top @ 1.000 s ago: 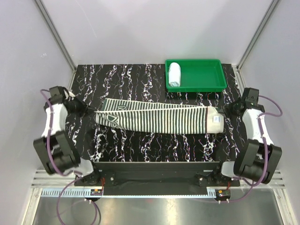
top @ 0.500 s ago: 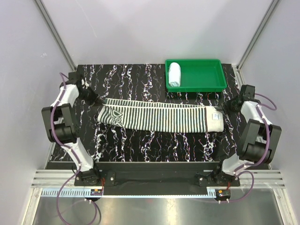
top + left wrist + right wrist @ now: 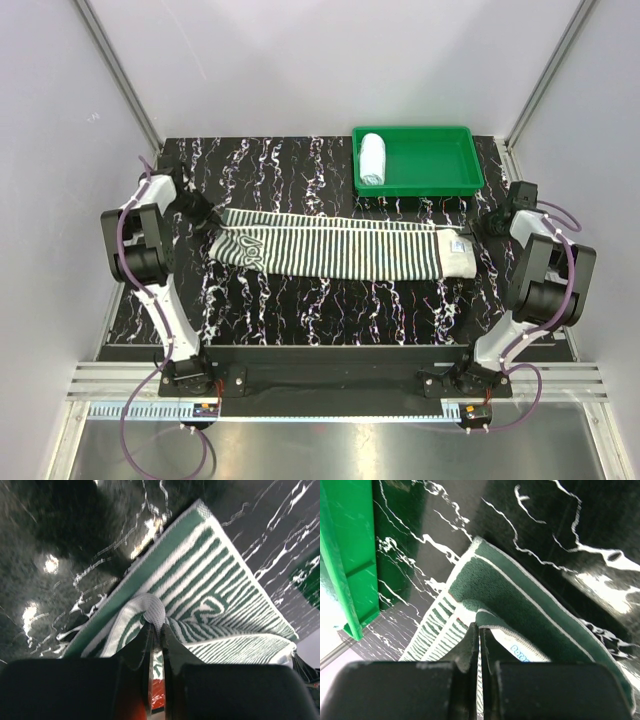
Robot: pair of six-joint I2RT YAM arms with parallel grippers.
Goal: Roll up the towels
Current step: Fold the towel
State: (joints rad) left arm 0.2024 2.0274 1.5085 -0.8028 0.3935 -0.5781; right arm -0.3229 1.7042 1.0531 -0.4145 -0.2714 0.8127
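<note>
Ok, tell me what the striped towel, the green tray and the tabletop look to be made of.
The striped towel looks like soft terry cloth: fuzzy nap in the right wrist view, bunching where pinched. The green tray is probably moulded plastic, smooth and slightly glossy. The tabletop is hard, glossy black with white marble-like veining; glare spots show, material unclear.

striped towel [image 3: 340, 252]: dark green-black and white stripes, curvy motif at its left end, plain cream band at its right end in the top view. Right wrist view: that end is solid dark green with a thin white edge line; label [image 3: 522, 652] white with blue print. rolled towel [image 3: 372, 158], upper right: plain pale blue, near white. tray [image 3: 430, 160]: bright green. surface [image 3: 300, 165]: black with white marble veins. cables [image 3: 123, 440]: purple
</note>
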